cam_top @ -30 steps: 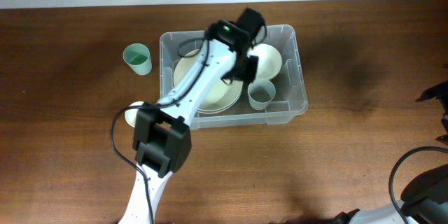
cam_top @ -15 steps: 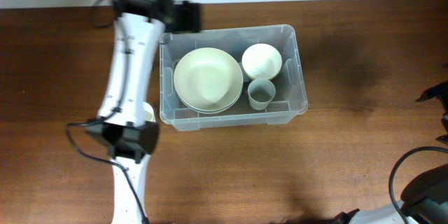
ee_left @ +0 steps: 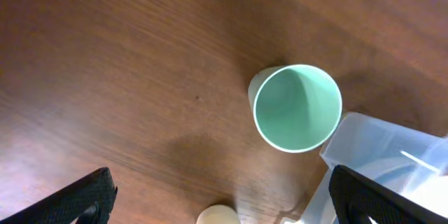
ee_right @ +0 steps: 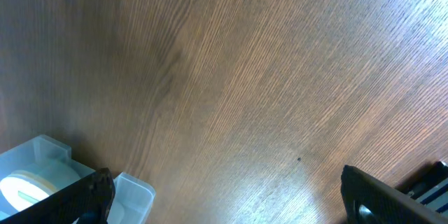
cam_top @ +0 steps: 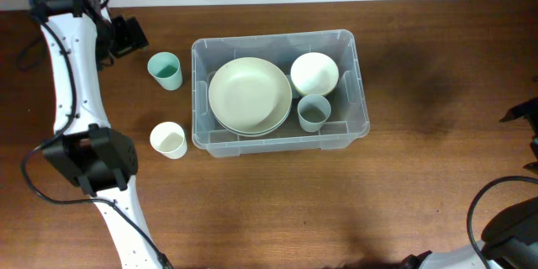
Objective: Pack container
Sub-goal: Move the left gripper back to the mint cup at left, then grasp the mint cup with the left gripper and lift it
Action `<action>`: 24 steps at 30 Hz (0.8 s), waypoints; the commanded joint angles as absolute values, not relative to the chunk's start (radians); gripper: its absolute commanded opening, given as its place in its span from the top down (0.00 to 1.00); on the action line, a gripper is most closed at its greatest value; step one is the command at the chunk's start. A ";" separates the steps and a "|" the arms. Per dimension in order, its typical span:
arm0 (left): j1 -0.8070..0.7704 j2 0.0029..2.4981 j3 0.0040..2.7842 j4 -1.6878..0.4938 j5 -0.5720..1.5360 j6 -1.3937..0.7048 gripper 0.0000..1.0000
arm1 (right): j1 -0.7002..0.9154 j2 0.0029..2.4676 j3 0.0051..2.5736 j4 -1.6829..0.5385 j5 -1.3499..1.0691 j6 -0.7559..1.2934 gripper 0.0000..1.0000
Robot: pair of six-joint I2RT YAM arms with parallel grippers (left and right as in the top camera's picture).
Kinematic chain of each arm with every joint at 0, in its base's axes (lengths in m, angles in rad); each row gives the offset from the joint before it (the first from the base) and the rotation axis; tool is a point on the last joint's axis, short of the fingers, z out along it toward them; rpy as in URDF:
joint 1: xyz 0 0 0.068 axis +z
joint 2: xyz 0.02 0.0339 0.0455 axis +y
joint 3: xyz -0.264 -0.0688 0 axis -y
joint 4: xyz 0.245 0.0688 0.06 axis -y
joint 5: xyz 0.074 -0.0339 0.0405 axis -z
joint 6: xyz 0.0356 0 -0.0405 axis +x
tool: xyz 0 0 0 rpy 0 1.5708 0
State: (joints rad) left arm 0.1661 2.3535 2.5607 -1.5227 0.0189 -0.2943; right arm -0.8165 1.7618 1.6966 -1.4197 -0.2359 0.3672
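While my left pincer (ee_left: pixel 225 197) hangs wide open near the green cup (ee_left: pixel 297 108) (just beside the container (cam_top: pixel 363 101)), it holds nothing.

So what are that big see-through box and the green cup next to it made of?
The container looks like clear, glossy plastic: see-through walls and moulded, rounded corners. The green cup seems thin matte plastic, evenly coloured, though coated paper is possible.
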 commanded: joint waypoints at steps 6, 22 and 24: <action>0.154 2.377 2.412 -1.398 0.065 -0.245 0.01 | -0.818 1.759 1.690 -1.420 -0.231 0.376 0.01; 0.154 2.429 2.192 -1.287 0.068 -0.245 0.01 | -0.818 1.759 1.690 -1.419 -0.231 0.376 0.01; 0.153 2.437 2.192 -1.286 0.068 -0.245 0.01 | -0.818 1.759 1.690 -1.419 -0.231 0.376 0.01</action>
State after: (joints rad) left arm 0.1535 2.4130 2.2005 -1.2896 0.0547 -0.2607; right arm -0.8165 1.7618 1.6966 -1.4197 -0.2356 0.3672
